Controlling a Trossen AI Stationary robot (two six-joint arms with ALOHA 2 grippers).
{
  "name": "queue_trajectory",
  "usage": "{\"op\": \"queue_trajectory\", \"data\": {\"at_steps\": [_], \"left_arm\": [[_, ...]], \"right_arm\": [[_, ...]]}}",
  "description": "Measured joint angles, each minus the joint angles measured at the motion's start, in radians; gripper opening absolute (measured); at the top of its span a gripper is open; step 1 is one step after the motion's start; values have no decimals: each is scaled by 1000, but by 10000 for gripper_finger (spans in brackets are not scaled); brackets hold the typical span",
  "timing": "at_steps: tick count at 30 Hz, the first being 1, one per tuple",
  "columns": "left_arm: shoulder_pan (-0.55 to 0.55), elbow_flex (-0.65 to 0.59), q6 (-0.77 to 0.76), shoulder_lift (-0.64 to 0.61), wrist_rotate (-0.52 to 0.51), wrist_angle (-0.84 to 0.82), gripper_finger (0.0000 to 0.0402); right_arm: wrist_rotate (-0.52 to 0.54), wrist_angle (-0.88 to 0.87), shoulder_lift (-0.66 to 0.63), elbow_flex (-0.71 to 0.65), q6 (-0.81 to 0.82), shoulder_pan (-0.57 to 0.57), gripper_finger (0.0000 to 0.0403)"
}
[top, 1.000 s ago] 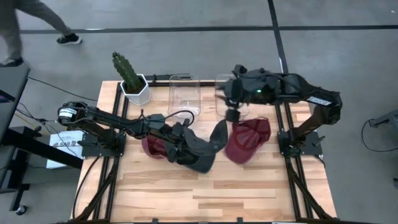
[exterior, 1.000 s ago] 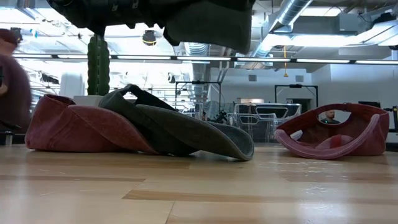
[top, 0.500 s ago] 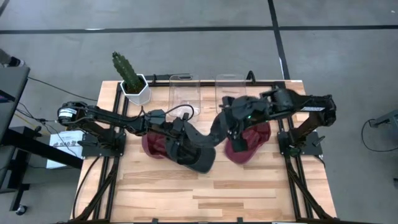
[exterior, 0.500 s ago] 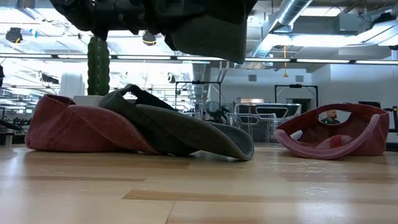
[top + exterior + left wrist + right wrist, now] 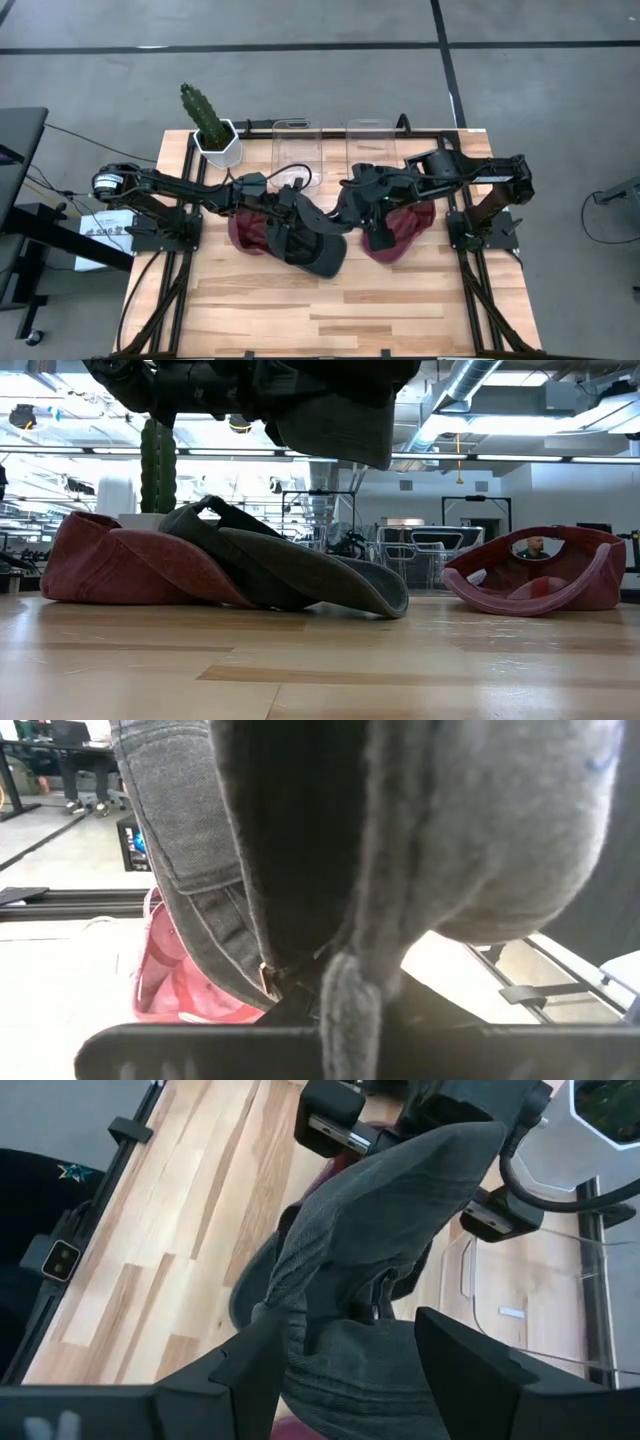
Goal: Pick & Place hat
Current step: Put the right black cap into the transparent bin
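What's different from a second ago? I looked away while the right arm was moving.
The right hand swung from the clear bins at the back toward the table's middle, opening its fingers around the lifted dark grey cloth cap. The left hand stayed shut on that cap. The dark red cap, the second grey cap and the upturned maroon cap have not moved.

Light is even and bright from above, with only soft, short shadows on the wooden table. In the low view, ceiling lamps glare around 12 o'clock. The left wrist view is blurred by very near grey cloth.
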Motion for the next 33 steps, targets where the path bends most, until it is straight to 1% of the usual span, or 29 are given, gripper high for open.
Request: {"op": "queue_trajectory", "data": {"at_steps": [7, 12, 22, 28, 33], "left_arm": [[11, 0, 3, 0, 0, -6, 18], [38, 0, 3, 0, 1, -25, 18], [37, 0, -3, 0, 0, -23, 18], [32, 1, -24, 0, 0, -9, 18], [32, 1, -28, 0, 0, -3, 18]], "right_arm": [[-2, 4, -3, 0, 7, 9, 209], [-68, 3, -3, 0, 10, 10, 203], [-60, -1, -3, 0, 17, 13, 188], [-40, -6, 3, 0, 8, 13, 170], [-30, -28, 23, 1, 2, 5, 144]]}}
